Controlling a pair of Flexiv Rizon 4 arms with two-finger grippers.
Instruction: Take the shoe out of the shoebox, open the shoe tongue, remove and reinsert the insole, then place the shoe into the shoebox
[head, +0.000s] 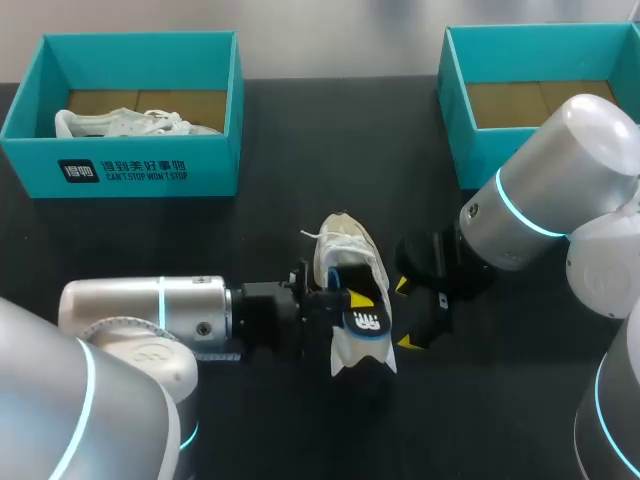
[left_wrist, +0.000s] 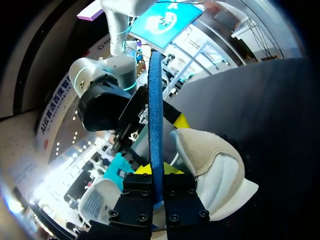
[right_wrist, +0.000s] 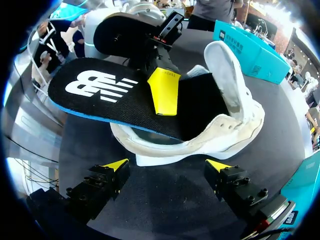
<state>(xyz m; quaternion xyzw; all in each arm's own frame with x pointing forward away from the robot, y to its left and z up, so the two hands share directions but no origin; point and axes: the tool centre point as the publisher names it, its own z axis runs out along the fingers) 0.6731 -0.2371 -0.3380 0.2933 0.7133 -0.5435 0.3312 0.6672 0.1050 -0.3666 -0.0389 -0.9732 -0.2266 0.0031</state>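
Black desk (head: 270, 150) carrying the shoe (head: 345, 245) at its middle. Left fingers (left_wrist: 142, 169) clamped on the insole (right_wrist: 100, 95), front end tucked inside the shoe. Right fingers (right_wrist: 114, 165) apart, just beside the shoe. Seemingly mid insole step; next calls for steadying the shoe, then sliding.

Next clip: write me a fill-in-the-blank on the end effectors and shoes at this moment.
1. The left end effector is shut on the ____.
2. The right end effector, beside the shoe on the table, is ____.
3. A second shoe lies inside the left ____.
Missing words: insole; open; shoebox.
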